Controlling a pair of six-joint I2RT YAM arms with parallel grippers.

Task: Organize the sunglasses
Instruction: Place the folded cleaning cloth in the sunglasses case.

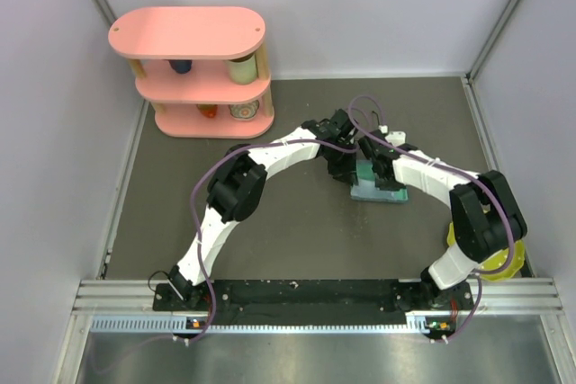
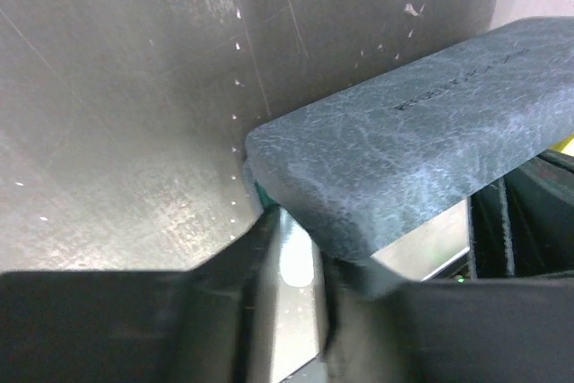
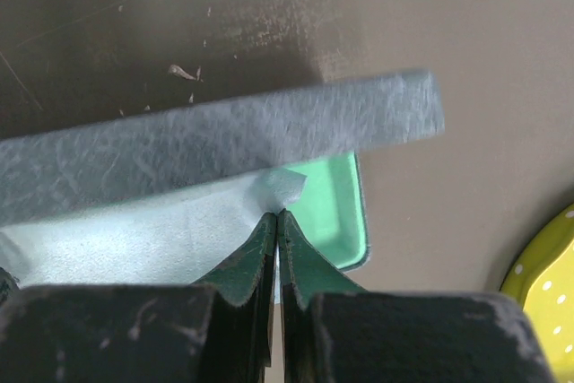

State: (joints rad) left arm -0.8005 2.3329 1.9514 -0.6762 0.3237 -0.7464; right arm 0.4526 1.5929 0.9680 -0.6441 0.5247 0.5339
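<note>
A pink shelf (image 1: 191, 69) stands at upper left and a yellow dotted plate (image 1: 506, 256) at the lower right edge of the table (image 1: 297, 231); at centre both arms crowd over an open grey-blue case (image 1: 376, 188). The fingers of the left hand (image 2: 296, 221) are narrowly parted just under a corner of the lid (image 2: 413, 150), while the right hand (image 3: 276, 217) is pinched closed on a corner of the light blue cloth (image 3: 134, 239) in the case. The sunglasses cannot be made out in any view — arms, lid and cloth cover the case interior — so their place relative to either hand cannot be told.

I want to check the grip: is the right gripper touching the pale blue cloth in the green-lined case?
Touching. The right wrist view shows the right gripper closed on a raised corner of the pale blue cloth.
</note>
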